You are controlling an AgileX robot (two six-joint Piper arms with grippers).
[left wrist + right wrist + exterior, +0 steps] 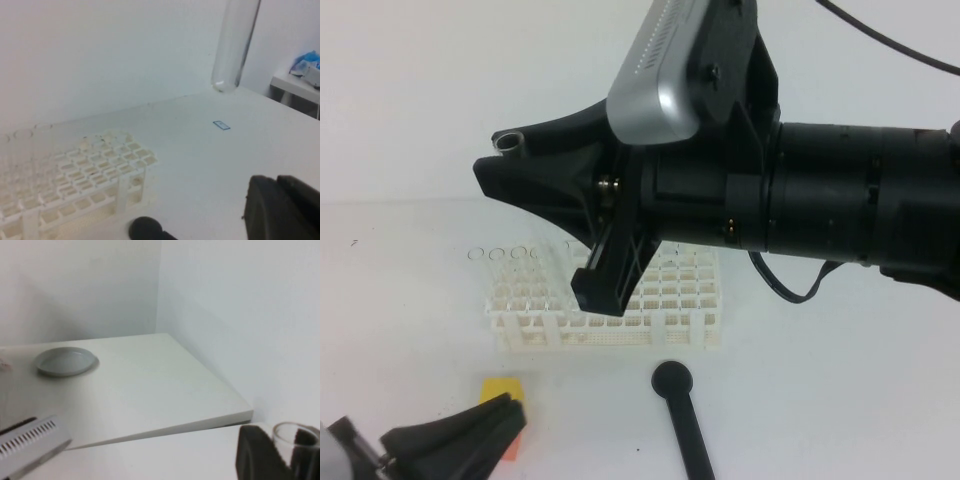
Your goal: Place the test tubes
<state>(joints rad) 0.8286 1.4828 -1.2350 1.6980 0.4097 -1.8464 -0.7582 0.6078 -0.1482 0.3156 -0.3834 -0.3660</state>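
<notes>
The right gripper [500,158] is clenched on a clear test tube [507,141], which is pinched between the two black fingers just below its rim. In the right wrist view the tube's open mouth is seen between the fingers. The tube's long axis is held upright: the open mouth points up and the rounded closed end points down, as is shown in the left wrist view, where the lower part of the tube hangs straight in the air. The closed end is held clear of the table [840,400] and has been set in no cell.

The right arm is stretched across the high view from the right, so that the gripper is carried out over the left part of the scene, above and beyond the white rack [620,305]. The rack stands on the table in the middle. The rims of a few standing tubes [497,253] are seen at its far left corner.

In front of the rack a black rod [673,380] with a round head is laid on the table.

The left gripper [510,415] is held low at the near left corner of the table, and whether it is released or clenched cannot be told. An orange-and-yellow object [500,388] is partly covered by it.
</notes>
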